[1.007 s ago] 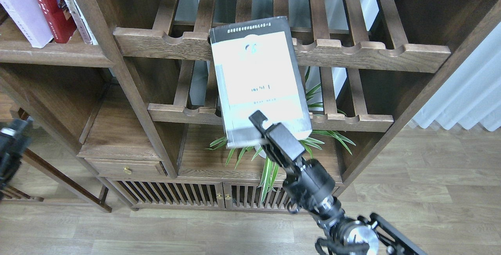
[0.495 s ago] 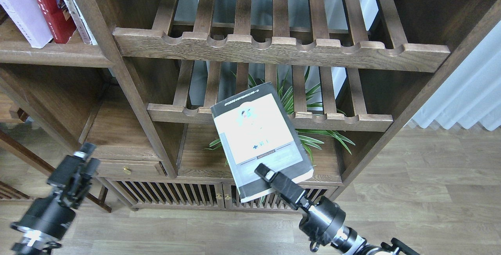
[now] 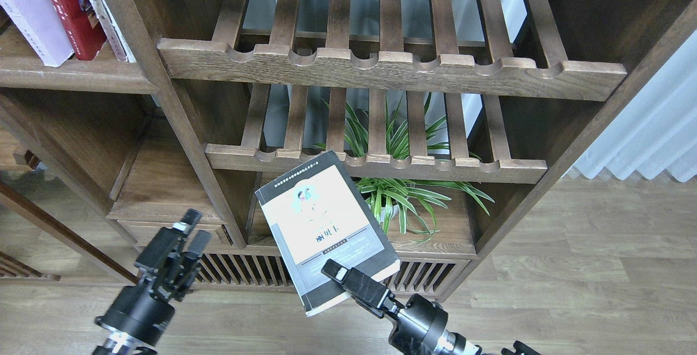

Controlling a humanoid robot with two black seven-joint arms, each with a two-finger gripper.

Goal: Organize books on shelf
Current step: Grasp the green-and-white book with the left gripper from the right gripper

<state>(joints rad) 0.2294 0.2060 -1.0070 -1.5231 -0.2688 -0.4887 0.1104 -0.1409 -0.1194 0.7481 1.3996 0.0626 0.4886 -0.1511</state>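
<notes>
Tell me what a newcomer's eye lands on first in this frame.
The black-bordered book, held low in the centre by the right gripper clamped on its bottom edge. Behind it a spider plant spreads under the lower slatted rack. At lower left the left gripper hangs free.

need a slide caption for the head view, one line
Right tool grips a black-bordered book in front of the walnut bookcase; the left tool is raised, empty, beside it.
</notes>
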